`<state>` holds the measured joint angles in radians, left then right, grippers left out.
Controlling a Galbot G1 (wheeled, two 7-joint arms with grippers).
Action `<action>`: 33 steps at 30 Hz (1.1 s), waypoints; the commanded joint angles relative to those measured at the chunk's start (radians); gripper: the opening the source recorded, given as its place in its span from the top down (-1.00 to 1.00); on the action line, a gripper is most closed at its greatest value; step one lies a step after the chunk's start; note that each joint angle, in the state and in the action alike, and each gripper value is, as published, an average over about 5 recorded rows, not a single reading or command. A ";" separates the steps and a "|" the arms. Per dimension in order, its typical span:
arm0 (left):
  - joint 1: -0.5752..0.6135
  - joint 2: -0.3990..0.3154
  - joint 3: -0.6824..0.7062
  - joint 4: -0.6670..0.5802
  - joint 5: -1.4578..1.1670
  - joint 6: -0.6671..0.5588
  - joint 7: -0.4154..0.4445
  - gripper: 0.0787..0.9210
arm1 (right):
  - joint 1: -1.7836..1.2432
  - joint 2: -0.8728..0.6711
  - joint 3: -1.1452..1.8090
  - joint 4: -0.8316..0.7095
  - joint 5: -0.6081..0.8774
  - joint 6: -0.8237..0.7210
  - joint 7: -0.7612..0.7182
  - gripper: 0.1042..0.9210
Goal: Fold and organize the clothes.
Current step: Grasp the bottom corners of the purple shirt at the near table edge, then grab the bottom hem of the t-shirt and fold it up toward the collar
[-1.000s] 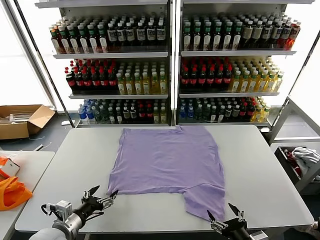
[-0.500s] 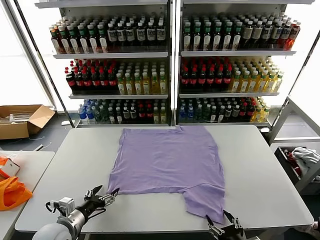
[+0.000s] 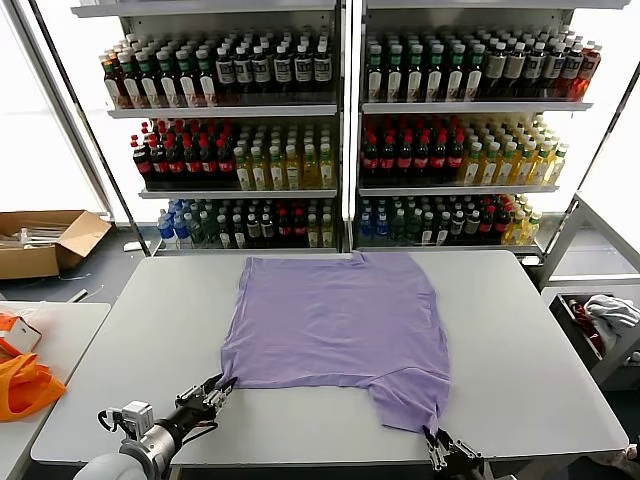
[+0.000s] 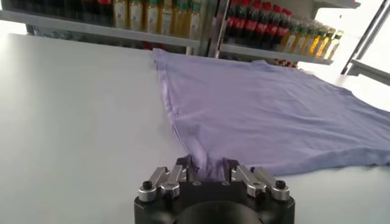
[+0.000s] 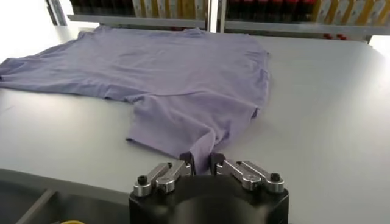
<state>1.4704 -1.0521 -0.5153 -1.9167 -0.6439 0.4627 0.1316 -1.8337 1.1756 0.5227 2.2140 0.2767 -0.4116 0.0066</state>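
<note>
On the far left, off the surface's left edge, an orange bag (image 3: 25, 385) lies on a neighbouring side table (image 3: 40, 325), with a cardboard box (image 3: 45, 240) on the floor beyond it. Near the front left corner of the grey surface (image 3: 540, 380), the left hand (image 3: 215, 393) lies low with its fingers closed on the near left corner of the lavender T-shirt (image 3: 335, 320); the left wrist view shows the fabric (image 4: 274, 115) gathered into a small puckered ridge that runs down between the two closed fingertips (image 4: 186, 164). The T-shirt lies spread flat across the middle of the surface, plain side up, its far edge close to the back edge and its near hem running roughly parallel to the front edge. Its near right part hangs lower than the rest as a flap that reaches almost to the front edge. At that flap's tip, by the front edge and right of centre, the right hand (image 3: 442, 446) is pinched shut on the cloth; in the right wrist view the shirt (image 5: 183, 67) narrows to a point drawn in between the fingers (image 5: 183, 163). Behind the surface stand shelves (image 3: 345, 105) packed with rows of bottles. Off the right edge, a bin (image 3: 600, 325) holds a white-grey bundle of cloth.
</note>
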 commanded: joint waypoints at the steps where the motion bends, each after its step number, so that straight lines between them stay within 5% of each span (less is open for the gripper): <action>1: 0.004 -0.022 0.012 0.005 -0.020 -0.021 0.012 0.58 | -0.008 -0.006 0.025 0.028 0.037 0.037 -0.032 0.85; 9: 0.031 -0.045 -0.016 -0.057 -0.025 -0.021 0.003 0.96 | 0.013 -0.030 0.056 0.053 0.034 0.065 -0.097 0.99; 21: 0.169 -0.033 -0.142 -0.223 -0.032 0.011 -0.014 0.98 | -0.169 -0.056 0.105 0.193 0.023 0.085 -0.104 0.99; 33: 0.354 -0.025 -0.234 -0.368 0.009 0.015 -0.014 0.98 | -0.360 -0.010 0.146 0.285 0.015 0.313 -0.060 0.99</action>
<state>1.6735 -1.0773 -0.6711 -2.1533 -0.6528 0.4684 0.1210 -2.0382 1.1466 0.6263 2.4133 0.2800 -0.2689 -0.0797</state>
